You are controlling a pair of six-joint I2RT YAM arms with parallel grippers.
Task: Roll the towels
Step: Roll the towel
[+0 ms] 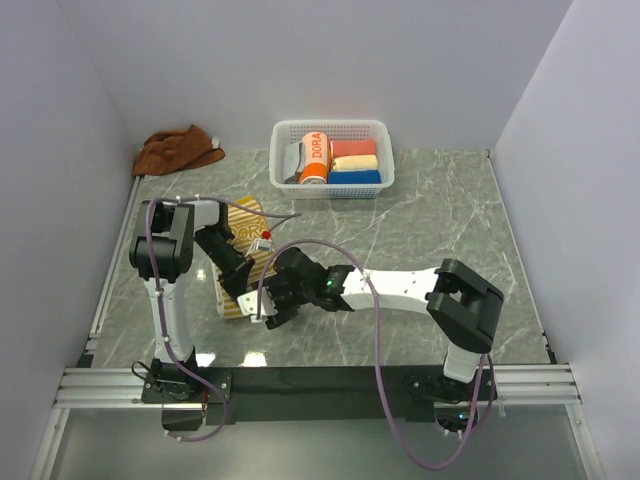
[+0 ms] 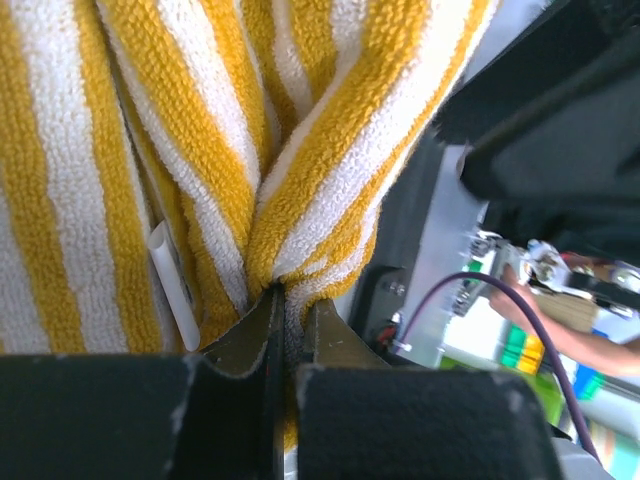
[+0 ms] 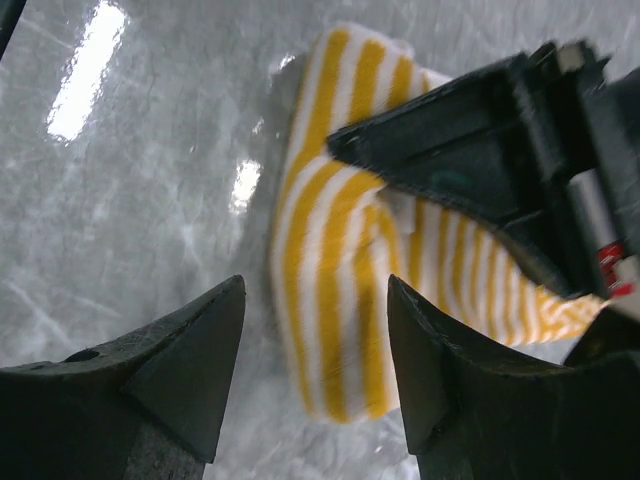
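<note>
A fold of the yellow-striped towel (image 2: 200, 150) is pinched by the left tool (image 2: 285, 300); the right tool (image 3: 316, 290) is spread just beside it, above the table (image 3: 130, 200).

One striped towel (image 1: 245, 215), one brown towel (image 1: 180, 150), one basket (image 1: 335, 125), five rolls (image 1: 315, 158), two arms (image 1: 170, 245)

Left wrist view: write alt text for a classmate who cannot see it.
Closed black jaws pinch a bunched fold of a yellow-and-white striped towel filling the upper left. A purple cable loops at right.
</note>
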